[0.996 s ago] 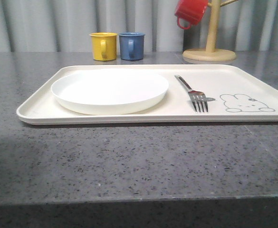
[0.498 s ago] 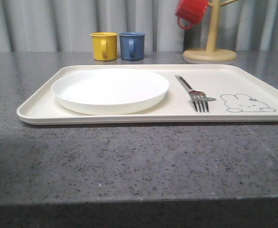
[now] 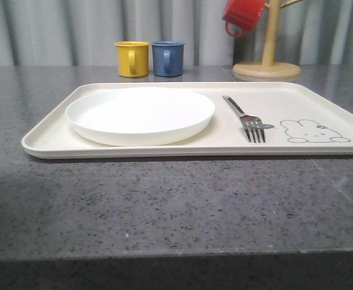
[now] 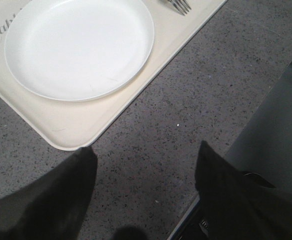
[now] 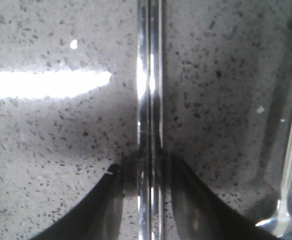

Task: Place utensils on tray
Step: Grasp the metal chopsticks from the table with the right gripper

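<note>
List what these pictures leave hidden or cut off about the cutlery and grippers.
- Long flat silver utensil, right wrist view: both ends cut off by the frame; type unclear.
- Right gripper: fingers flank it, contact unclear.
- Silver four-tined fork, left wrist view: handle cut off.
- Second shiny utensil: mostly out of frame.

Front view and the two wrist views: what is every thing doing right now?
Tray: flat on the table, holding plate and fork.
Plate: empty, right way up, on the tray.
Fork: lying on the tray beside the plate.
Yellow cup: upright behind the tray.
Blue cup: upright beside it.
Red cup: hanging on the wooden stand.
Left jaws: open, empty.
Right jaws: either side of a silver utensil lying on the table; squeezing or not, can't tell.
</note>
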`<act>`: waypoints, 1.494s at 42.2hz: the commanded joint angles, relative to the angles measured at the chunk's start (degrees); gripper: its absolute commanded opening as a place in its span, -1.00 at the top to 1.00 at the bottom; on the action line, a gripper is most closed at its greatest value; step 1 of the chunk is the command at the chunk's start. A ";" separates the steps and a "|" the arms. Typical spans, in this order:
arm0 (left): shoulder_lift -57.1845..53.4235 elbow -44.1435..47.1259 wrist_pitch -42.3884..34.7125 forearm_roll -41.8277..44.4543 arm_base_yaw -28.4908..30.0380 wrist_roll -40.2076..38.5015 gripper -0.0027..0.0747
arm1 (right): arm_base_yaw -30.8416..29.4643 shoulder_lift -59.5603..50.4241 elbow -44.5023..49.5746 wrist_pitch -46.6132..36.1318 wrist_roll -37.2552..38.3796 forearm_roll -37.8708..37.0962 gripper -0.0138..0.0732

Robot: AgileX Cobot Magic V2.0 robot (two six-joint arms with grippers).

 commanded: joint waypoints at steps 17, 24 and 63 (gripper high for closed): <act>-0.16 -1.59 -4.12 -0.67 -0.49 -0.54 -0.15 | -0.30 -2.54 -1.33 4.21 -0.61 0.34 0.17; -0.16 -1.59 -4.12 -0.67 -0.49 -0.54 -0.15 | -0.30 -2.54 -1.33 4.41 -0.61 0.34 0.42; -0.16 -1.59 -4.12 -0.67 -0.49 -0.54 -0.15 | 14.40 -1.84 -9.04 6.37 0.82 24.71 0.56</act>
